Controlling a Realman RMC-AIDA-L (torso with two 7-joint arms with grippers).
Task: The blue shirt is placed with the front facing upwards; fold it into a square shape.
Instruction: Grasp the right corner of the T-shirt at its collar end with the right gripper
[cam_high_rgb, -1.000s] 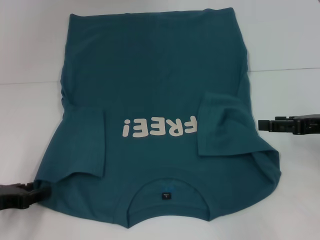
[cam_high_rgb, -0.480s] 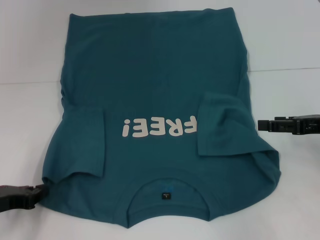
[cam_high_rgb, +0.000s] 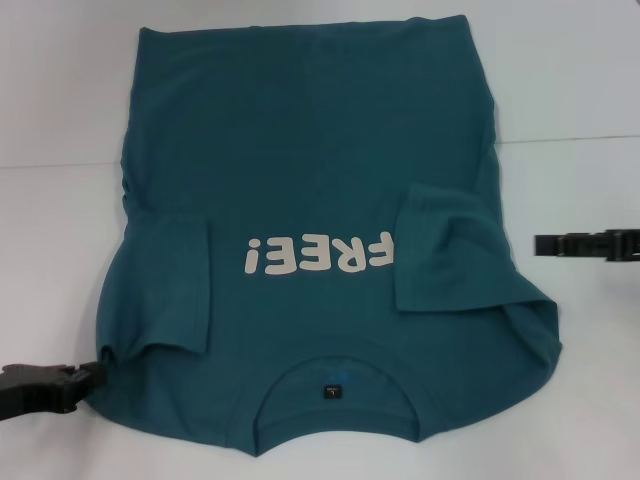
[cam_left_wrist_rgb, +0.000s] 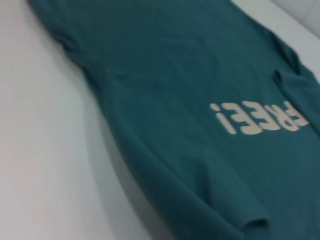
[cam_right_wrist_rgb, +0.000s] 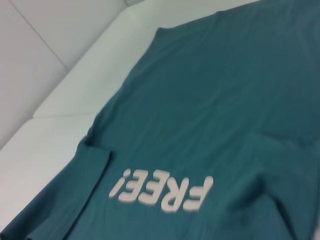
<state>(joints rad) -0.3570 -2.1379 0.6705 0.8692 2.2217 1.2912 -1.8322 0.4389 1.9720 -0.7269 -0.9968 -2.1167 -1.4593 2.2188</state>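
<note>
The blue shirt (cam_high_rgb: 310, 240) lies front up on the white table (cam_high_rgb: 60, 250), collar at the near edge, hem at the far edge, the "FREE!" lettering (cam_high_rgb: 318, 254) across the middle. Both sleeves are already turned inward over the body, so the side folds look under way and the lengthwise fold is not yet made.

The left gripper (cam_high_rgb: 85, 383) sits low at the near left corner, its tip touching the shoulder edge; its fingers are closed on cloth. The right gripper (cam_high_rgb: 548, 243) hangs off the right side, apart from the shirt, fingers unreadable.

Next, I judge, the right gripper too needs a firm pinch on a near corner at the shoulder, then an even carry toward the hem.
</note>
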